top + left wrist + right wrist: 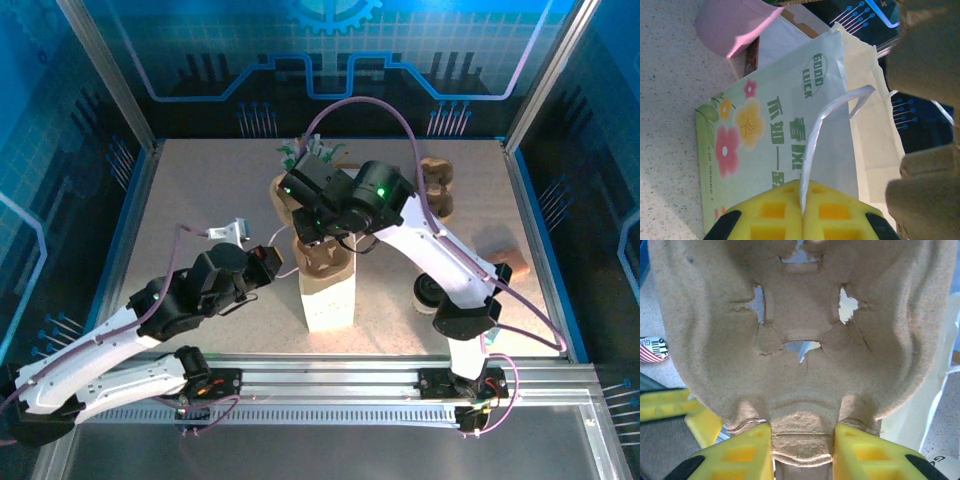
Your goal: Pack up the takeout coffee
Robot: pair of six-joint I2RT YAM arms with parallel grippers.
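Note:
A white cup with a black lid (428,292) stands on the table, half hidden behind my right forearm; it looks like the takeout coffee. At the left edge of the right wrist view lies a white, red-striped piece (652,350), and I cannot tell what it is. My right gripper (802,445) is shut on the tab of a brown moulded cup carrier (800,315) and holds it over the open paper bag (328,298). My left gripper (802,215) is shut on the bag's white handle (815,130) and holds it off to the bag's left side (268,258).
The flowered paper bag (785,135) stands mid-table. A pink pot with a green-leaved plant (303,152) sits behind it. A second brown carrier (437,185) lies at the back right, and a brownish lump (500,262) sits near the right edge.

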